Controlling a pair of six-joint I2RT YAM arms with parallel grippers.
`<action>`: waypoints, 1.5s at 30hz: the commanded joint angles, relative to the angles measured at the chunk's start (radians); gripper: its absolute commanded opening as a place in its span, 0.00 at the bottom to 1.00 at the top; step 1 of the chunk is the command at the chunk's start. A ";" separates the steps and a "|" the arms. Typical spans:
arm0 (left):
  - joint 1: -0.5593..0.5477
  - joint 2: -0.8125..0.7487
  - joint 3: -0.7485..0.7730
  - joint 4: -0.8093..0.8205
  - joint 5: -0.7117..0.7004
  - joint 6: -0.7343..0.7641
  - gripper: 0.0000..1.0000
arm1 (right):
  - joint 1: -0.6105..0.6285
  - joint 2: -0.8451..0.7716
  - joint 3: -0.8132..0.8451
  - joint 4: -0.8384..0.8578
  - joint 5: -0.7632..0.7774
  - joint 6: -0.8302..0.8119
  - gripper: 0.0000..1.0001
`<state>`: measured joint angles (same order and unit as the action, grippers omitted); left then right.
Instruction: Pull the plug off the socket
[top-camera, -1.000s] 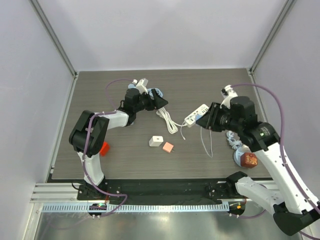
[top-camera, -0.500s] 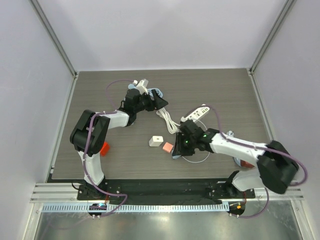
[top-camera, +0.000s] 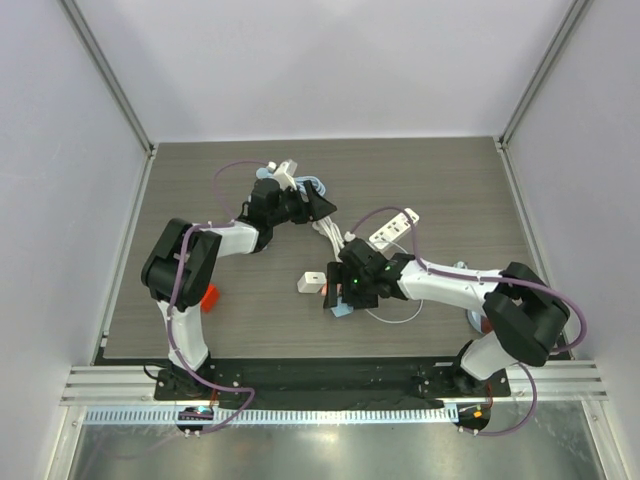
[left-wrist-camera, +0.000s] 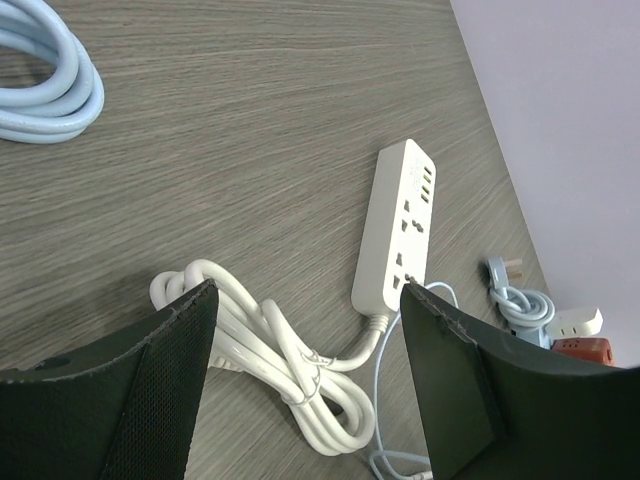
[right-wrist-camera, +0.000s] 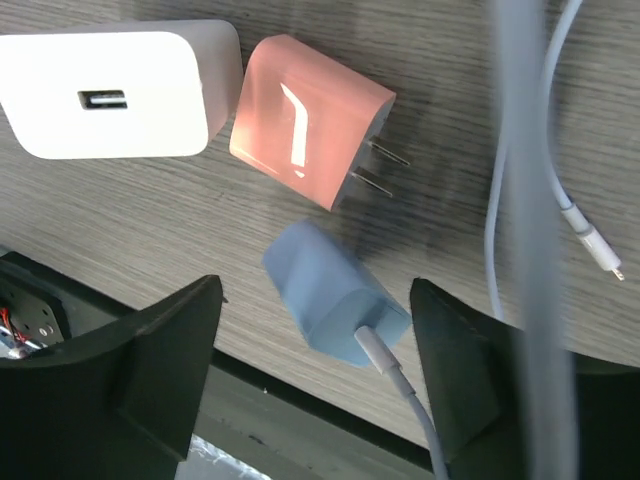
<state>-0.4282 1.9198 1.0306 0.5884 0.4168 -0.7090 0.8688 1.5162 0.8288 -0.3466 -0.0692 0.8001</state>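
Lying on the desk (right-wrist-camera: 120, 215) near its front edge, one light-blue plug (right-wrist-camera: 325, 295) with a white cable (right-wrist-camera: 372, 350) in its end sits between the right jaws. They stand apart with a gap on either side of it and grip nothing. Just beyond it rest two more adapters side by side: one pink adapter (right-wrist-camera: 300, 115) with two bare prongs and one white USB charger (right-wrist-camera: 110, 90). All three lie well apart from the single white power strip (left-wrist-camera: 398, 225). The left jaws are also spread wide and hold nothing, hovering over one bundled white cord (left-wrist-camera: 285, 365) that runs from the strip. One coil of pale-blue cable (left-wrist-camera: 50, 75) lies on the desk nearby.
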 joint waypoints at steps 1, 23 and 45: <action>0.009 -0.002 0.006 0.059 0.020 -0.009 0.74 | 0.002 -0.077 0.026 -0.018 0.035 0.002 0.83; 0.016 0.005 0.002 0.079 0.042 -0.027 0.74 | -0.362 -0.300 0.200 -0.407 0.390 -0.032 1.00; 0.040 0.047 0.019 0.133 0.089 -0.081 0.74 | -0.495 0.320 0.560 -0.321 0.476 0.178 1.00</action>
<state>-0.3923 1.9621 1.0306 0.6594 0.4820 -0.7822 0.3676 1.8183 1.3560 -0.6888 0.3775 0.9024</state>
